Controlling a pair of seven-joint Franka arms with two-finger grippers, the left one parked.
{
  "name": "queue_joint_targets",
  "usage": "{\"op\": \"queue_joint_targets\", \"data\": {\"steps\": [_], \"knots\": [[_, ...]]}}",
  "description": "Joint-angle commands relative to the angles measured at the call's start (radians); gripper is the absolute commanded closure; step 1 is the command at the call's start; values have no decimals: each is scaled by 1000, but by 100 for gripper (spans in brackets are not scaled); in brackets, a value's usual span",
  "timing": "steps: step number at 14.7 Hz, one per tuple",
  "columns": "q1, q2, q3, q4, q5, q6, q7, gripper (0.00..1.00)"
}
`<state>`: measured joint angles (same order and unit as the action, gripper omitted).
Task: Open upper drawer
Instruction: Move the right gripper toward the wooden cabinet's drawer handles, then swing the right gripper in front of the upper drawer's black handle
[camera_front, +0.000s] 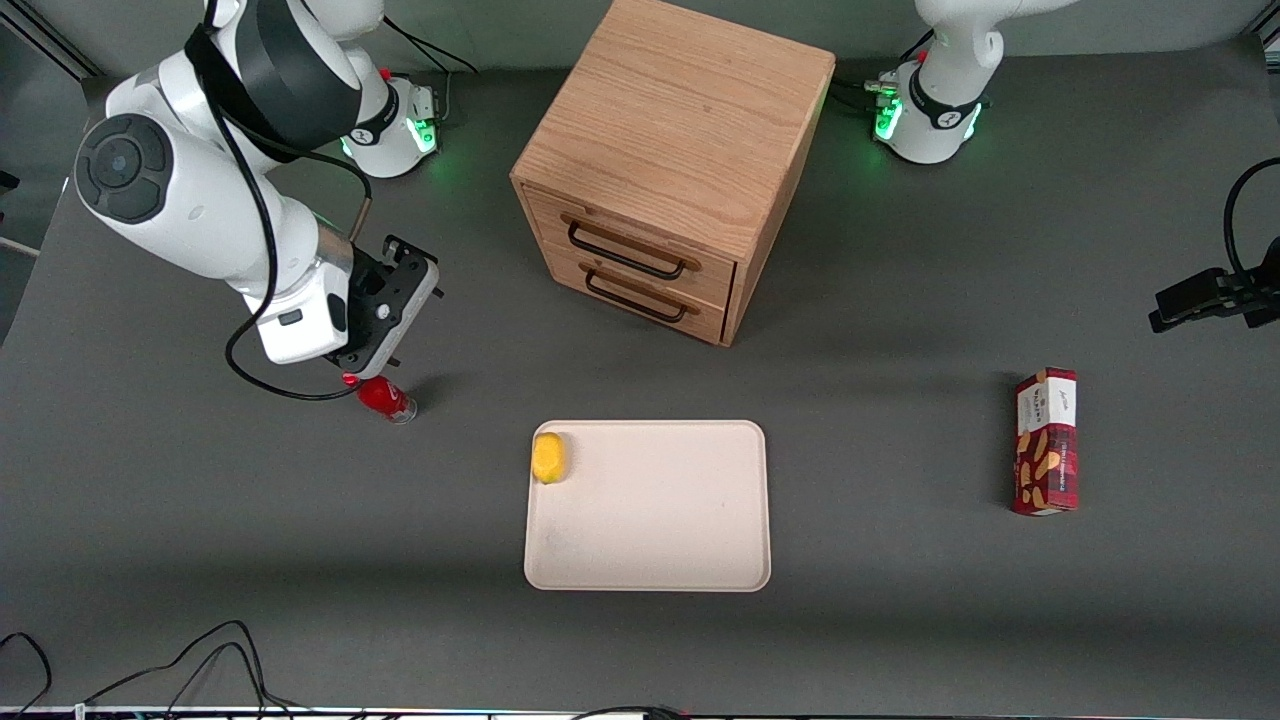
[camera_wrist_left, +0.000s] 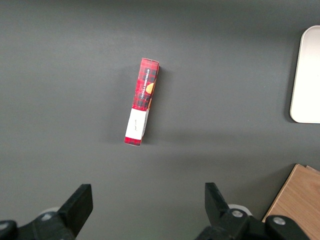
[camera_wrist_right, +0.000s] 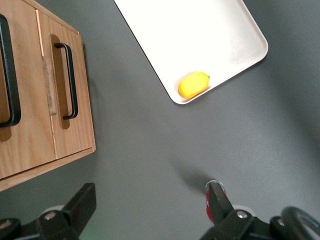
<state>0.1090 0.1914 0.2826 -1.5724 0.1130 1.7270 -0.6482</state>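
Light oak cabinet (camera_front: 670, 160), boxy, visible grain, at table middle. Upper drawer (camera_front: 632, 243) flush shut, thin black bar handle (camera_front: 625, 250). Gripper (camera_front: 385, 365) released, fingers spread, hovering over small red bottle (camera_front: 386, 398), possibly capped. Smooth cream tray (camera_front: 680, 540), rounded corners, holding oval yellow lemon (camera_front: 549, 457).

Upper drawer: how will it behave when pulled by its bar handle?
Upper drawer, shut, looks like rigid wood, so probably slides straight, not flexing. Its black bar handle seems stiff, maybe slick. The gripper hangs open above a red bottle.
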Motion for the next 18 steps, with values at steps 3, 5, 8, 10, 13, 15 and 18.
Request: {"op": "queue_joint_targets", "data": {"steps": [3,5,8,10,13,15,18], "knots": [[3,25,3,23,-13,29,-96,0],[5,34,9,20,-12,71,-116,0],[6,59,33,22,-10,101,-111,0],[6,77,58,22,-12,127,-102,0],[8,92,90,19,-10,154,-96,0],[6,111,122,22,-10,166,-71,0],[26,131,154,23,-10,168,25,0]]}}
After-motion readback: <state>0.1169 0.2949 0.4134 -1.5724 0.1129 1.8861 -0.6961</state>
